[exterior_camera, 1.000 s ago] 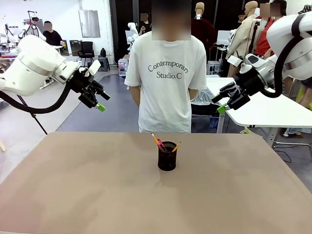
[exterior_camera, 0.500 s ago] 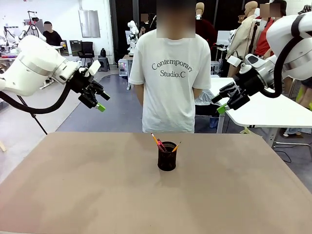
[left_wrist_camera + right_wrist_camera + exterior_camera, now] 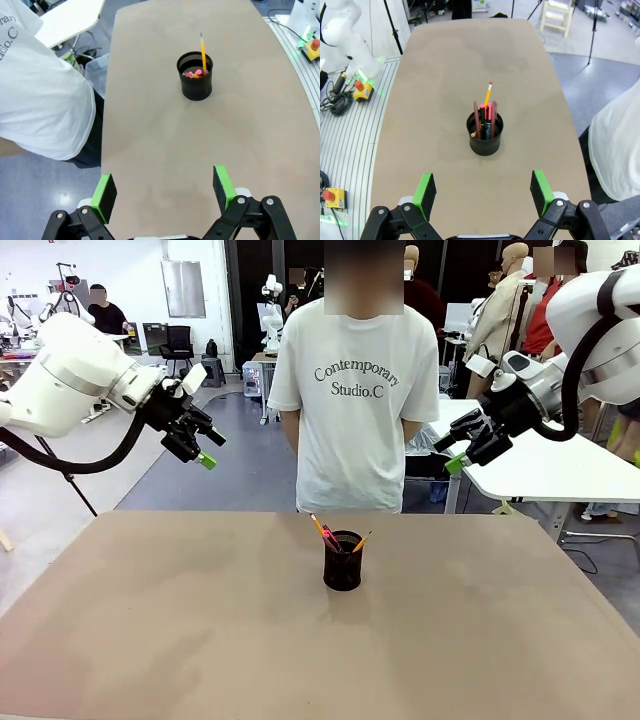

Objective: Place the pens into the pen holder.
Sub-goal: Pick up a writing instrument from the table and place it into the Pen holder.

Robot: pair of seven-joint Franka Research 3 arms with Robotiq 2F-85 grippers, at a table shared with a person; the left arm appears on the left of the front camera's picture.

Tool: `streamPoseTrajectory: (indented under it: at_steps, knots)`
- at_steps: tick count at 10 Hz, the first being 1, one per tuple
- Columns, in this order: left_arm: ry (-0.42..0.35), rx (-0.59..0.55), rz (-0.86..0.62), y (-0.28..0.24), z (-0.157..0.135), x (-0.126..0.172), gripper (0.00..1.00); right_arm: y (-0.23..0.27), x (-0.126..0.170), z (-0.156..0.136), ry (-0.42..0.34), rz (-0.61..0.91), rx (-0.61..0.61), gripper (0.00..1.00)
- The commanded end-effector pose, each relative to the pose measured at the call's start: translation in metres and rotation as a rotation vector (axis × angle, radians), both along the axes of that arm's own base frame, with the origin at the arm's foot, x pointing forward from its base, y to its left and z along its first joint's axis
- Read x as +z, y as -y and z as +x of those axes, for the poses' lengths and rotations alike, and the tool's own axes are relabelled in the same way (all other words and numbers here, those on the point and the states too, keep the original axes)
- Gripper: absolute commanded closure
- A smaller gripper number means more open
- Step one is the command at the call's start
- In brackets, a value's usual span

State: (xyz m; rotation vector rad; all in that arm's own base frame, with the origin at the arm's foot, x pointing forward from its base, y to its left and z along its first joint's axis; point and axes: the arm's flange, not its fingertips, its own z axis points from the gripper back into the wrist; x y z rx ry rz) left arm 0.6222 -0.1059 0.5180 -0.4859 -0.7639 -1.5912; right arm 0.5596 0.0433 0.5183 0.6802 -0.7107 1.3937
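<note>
Holder: black mesh holder (image 3: 343,560) stands centre frame on the counter (image 3: 180,630).
Pens: red pen (image 3: 489,111) and yellow pencil (image 3: 203,50) stand tilted inside the holder.
Left gripper (image 3: 201,443): upper left, raised, jaws wide apart, empty.
Right gripper (image 3: 462,445): upper right, raised, jaws wide apart, empty.
Person (image 3: 358,390): top centre, behind the counter.

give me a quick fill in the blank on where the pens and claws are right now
1. The pens stand inside the black mesh ____.
2. The pen holder stands on the ____.
3. The left claw has its jaws ____.
4. The right claw grips ____.

Missing words: pen holder; table; open; nothing
</note>
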Motion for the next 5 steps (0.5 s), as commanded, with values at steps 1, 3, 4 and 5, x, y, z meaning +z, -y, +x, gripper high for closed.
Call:
streamPoseTrajectory:
  at_steps: [1, 3, 4, 5]
  knots:
    - [0.001, 0.001, 0.0, -0.0006, 0.0001, 0.0003, 0.0, -0.0012, 0.0018, -0.0002, 0.003, -0.001, 0.002, 0.0]
    - [0.001, 0.001, 0.0, -0.0006, 0.0001, 0.0003, 0.0, -0.0012, 0.0018, -0.0002, 0.003, -0.001, 0.002, 0.0]
    - [0.001, 0.001, 0.0, -0.0006, 0.0001, 0.0003, 0.0, -0.0012, 0.0018, -0.0002, 0.003, -0.001, 0.002, 0.0]
    - [0.001, 0.001, 0.0, -0.0006, 0.0001, 0.0003, 0.0, -0.0012, 0.0018, -0.0002, 0.003, -0.001, 0.002, 0.0]
